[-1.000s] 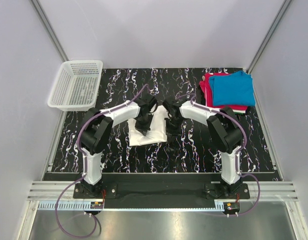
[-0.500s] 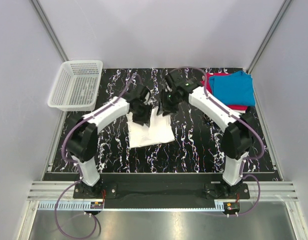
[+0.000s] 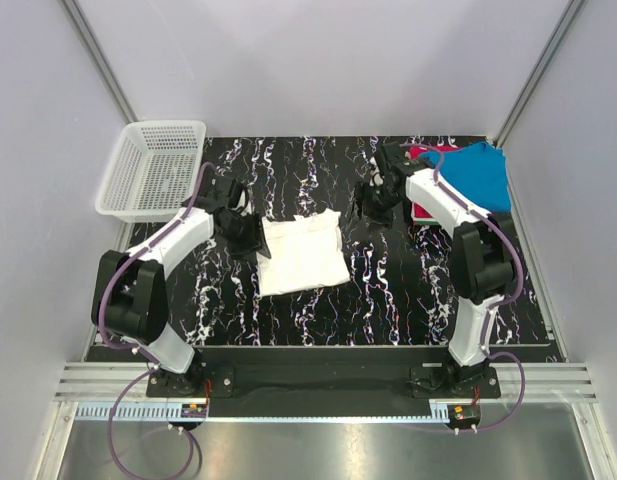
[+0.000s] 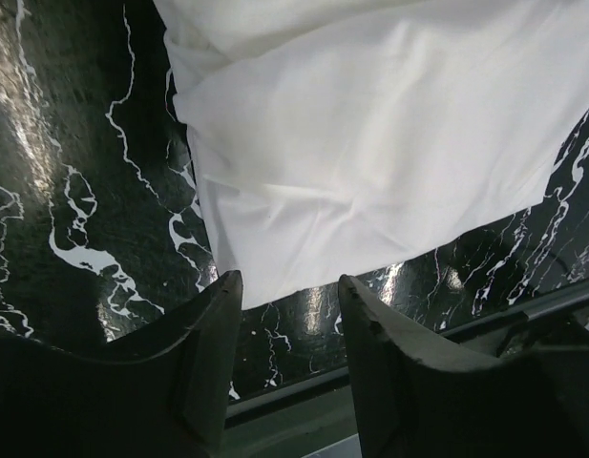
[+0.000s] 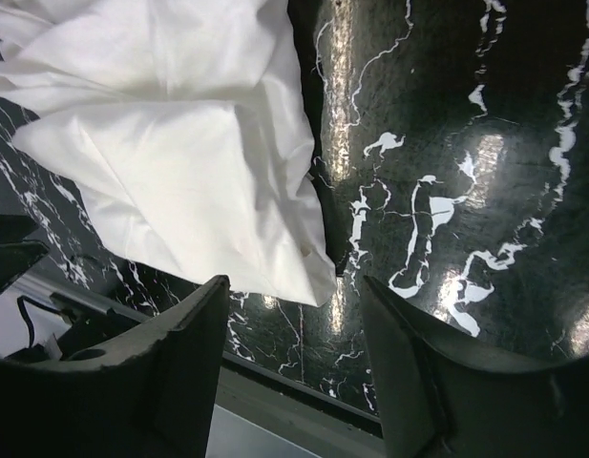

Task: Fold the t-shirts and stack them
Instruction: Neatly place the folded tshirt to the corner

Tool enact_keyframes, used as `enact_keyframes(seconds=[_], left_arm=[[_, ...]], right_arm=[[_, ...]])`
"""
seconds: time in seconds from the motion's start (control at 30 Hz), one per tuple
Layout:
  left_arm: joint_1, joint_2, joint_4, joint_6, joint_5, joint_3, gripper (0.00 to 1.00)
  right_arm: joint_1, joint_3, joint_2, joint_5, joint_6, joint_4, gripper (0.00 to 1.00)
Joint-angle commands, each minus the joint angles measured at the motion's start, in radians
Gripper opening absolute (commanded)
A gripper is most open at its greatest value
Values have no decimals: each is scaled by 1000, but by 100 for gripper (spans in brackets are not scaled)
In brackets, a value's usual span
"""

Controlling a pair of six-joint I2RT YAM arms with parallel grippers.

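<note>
**One folded white t-shirt [image 3: 301, 255] lay between two empty end effectors**

Seen from above, the white t-shirt was a roughly square folded bundle, lying flat near the middle of the black marbled table [image 3: 388, 290]. The left end effector [image 3: 250, 236] hung just beside the shirt's 9 o'clock edge. In its wrist view the fingers stood apart with nothing between them, and the shirt's lightly creased cloth lay on the table beyond their tips. The right end effector [image 3: 373, 205] was at the shirt's 2 o'clock, near it but apart. Its fingers were spread wide and held nothing, with a rumpled corner of the shirt lying beyond them.

At the table's 2 o'clock corner a folded blue t-shirt [image 3: 473, 180] rested on top of a red t-shirt [image 3: 424, 152], whose edges showed underneath. A white mesh basket [image 3: 153, 170] sat at the table's 10 o'clock corner, well apart from the shirts.
</note>
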Motion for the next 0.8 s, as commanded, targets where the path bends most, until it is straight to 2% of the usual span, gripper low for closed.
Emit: enact_keyframes(seconds=[0.0,0.1,0.27,0.77], left_arm=[[12,-21,91,-59,102,-17,51],[23,-10,123,-85,110,-44,54],[34,-19,146,-107,95,-98,59],[49,-16,172,-168,3,-207,61]], right_arm=[[-8,-21,56,-153,-55,58,65],[-19,-41,105,-233,-65,86,68],[-28,-102,122,-255,-75,154,70],[-44,-184,166,-276,-60,249,72]])
